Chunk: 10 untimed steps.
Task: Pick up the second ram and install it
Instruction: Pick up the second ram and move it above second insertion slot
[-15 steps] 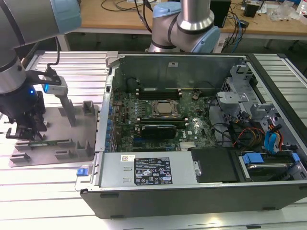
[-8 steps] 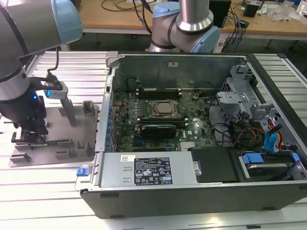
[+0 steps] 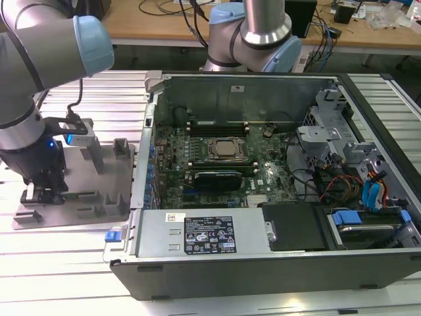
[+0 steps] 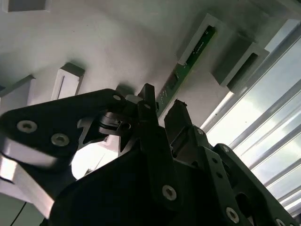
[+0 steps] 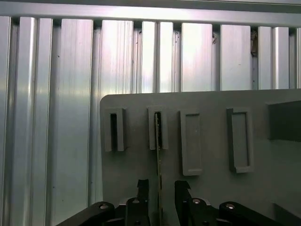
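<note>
The second ram (image 5: 158,141) is a thin green board standing on edge in a slot of the grey fixture plate (image 5: 211,193); in the second wrist view the second ram (image 4: 184,73) runs away from the fingertips. My gripper (image 5: 161,188) is open, one black finger on each side of the board's near end with a small gap to both. The gripper (image 4: 162,112) hangs just above the plate. In the exterior view the gripper (image 3: 43,194) is low over the fixture plate (image 3: 99,197) at the exterior view's left.
An open computer case (image 3: 276,263) lies to the exterior view's right of the plate, with a motherboard (image 3: 217,164), a silver processor (image 3: 227,149) and memory slots (image 3: 217,125) behind it. A second arm's base (image 3: 253,36) stands behind the case. Ribbed aluminium table (image 5: 56,94) surrounds the plate.
</note>
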{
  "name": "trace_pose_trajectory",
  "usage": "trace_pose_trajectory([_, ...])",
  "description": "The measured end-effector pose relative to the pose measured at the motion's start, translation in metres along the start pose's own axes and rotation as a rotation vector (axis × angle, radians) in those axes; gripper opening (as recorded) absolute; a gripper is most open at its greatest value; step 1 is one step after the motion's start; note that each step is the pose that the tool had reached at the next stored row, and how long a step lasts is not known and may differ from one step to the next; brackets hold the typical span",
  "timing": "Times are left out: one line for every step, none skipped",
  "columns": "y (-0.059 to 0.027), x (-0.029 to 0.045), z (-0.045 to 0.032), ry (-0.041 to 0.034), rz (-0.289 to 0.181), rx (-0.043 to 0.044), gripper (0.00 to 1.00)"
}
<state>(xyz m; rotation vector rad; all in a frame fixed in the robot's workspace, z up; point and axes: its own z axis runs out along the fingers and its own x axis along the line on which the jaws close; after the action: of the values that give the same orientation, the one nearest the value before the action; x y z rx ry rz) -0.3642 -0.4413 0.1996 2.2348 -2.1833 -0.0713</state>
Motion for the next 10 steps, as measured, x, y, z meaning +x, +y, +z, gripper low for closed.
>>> trace_pose_trajectory([0.0,0.0,0.0,0.0,0.0,0.0,0.34])
trace_pose_trajectory([0.0,0.0,0.0001,-0.0002,0.0,0.0001,0.34])
trace_pose_trajectory([0.0,0.0,0.0001,-0.0001,0.0,0.0,0.26])
trace_pose_trajectory([0.0,0.0,0.0001,-0.0001,0.0,0.0001,0.19])
trace_pose_trajectory([0.0,0.0,0.0002,-0.0001,0.0,0.0,0.13])
trace_pose_trajectory([0.0,0.0,0.0002,-0.0001,0.0,0.0001,0.11])
trace_pose_trajectory([0.0,0.0,0.0002,-0.0001,0.0,0.0001,0.11])
trace_pose_trajectory([0.0,0.0,0.0003,-0.0001,0.0,0.0001,0.11])
trace_pose_trajectory([0.0,0.0,0.0003,-0.0001,0.0,0.0001,0.11])
trace_pose_trajectory([0.0,0.0,0.0003,-0.0001,0.0,0.0001,0.11])
